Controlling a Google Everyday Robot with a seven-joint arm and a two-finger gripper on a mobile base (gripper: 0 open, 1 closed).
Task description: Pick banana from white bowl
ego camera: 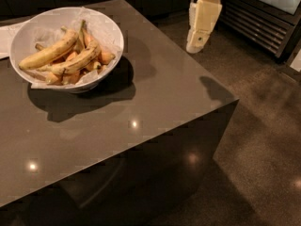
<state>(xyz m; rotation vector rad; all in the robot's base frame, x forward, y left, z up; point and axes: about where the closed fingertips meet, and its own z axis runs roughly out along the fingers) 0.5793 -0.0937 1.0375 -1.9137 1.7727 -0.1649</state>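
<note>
The white bowl [110, 29] stands at the back left of the dark table, lined with crinkled white paper. In it a speckled, bruised yellow banana [77, 61] lies across the middle. A longer, cleaner yellow banana [47, 54] lies behind it, and short orange fruits [106, 57] lie around them. My cream-coloured gripper [194, 46] hangs pointing down at the top right, beyond the table's right edge and well to the right of the bowl. It holds nothing that I can see.
The dark table [155, 102] has its near right corner at mid-right. A white sheet [4, 39] lies at the left edge beside the bowl. A dark appliance with a slatted front [256, 25] stands at the top right on the speckled floor.
</note>
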